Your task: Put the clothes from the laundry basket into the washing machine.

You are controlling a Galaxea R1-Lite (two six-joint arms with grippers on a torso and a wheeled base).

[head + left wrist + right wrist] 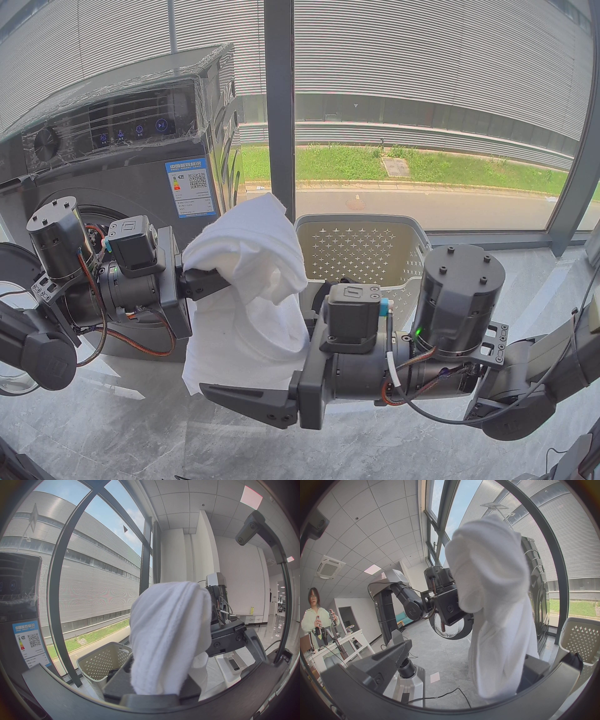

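A white garment (pixel 250 294) hangs in the air between the washing machine (pixel 125 162) and the beige laundry basket (pixel 362 244). My left gripper (pixel 209 281) is shut on its upper part, in front of the machine's round opening (pixel 94 219). In the left wrist view the garment (pixel 168 630) rises from between the fingers. My right gripper (pixel 275 350) stands open around the garment's lower half, one finger (pixel 250 400) in front and the other behind the fabric. The right wrist view shows the garment (pixel 493 605) hanging between the open fingers.
The machine's round door (pixel 12 269) stands swung open at the far left. A dark window pillar (pixel 279 106) rises behind the basket, with glass on both sides. Grey tiled floor (pixel 156 431) lies below both arms.
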